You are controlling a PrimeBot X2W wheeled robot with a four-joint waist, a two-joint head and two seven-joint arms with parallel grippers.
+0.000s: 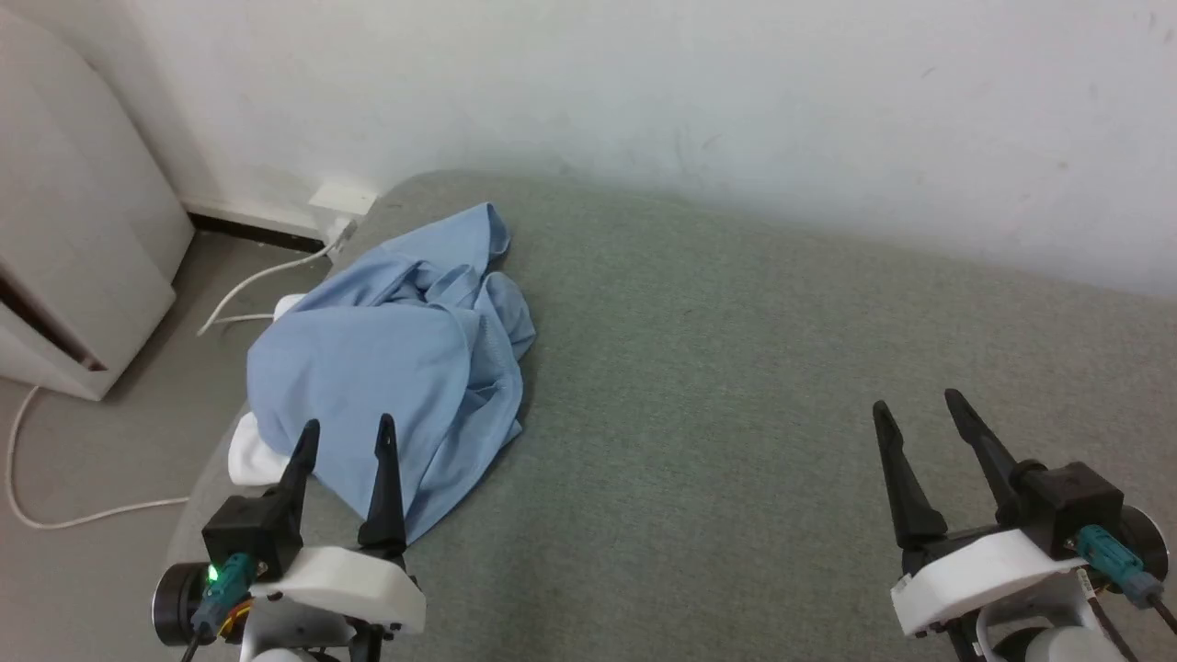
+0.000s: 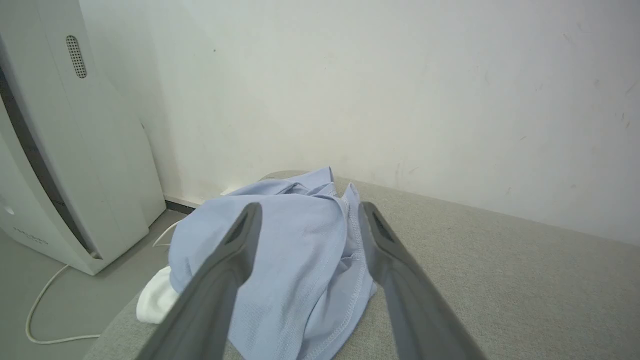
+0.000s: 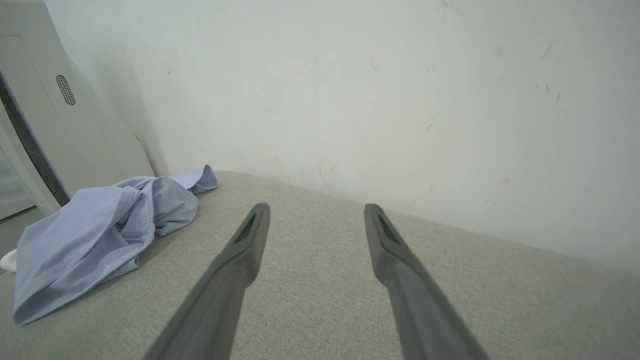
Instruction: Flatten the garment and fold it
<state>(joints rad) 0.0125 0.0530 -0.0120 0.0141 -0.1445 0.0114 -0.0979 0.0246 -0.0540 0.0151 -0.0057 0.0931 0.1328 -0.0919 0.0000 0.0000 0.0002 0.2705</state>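
Near edge: left pincer (image 1: 349,421) and right pincer (image 1: 916,399), two long dark fingers each, both spread wide and empty. Left side of the grey-green fabric tabletop (image 1: 736,368): crumpled light blue knit garment (image 1: 386,359) with white sections, just beyond the left pincer. Step: flattening apparently not yet begun; the next move likely calls for gripping a hem and spreading it.

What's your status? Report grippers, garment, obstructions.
Left gripper open, empty, aimed at garment. Right gripper open, empty, over bare grey cushion. Garment crumpled in a heap, left edge, unfolded. Nothing in the way.
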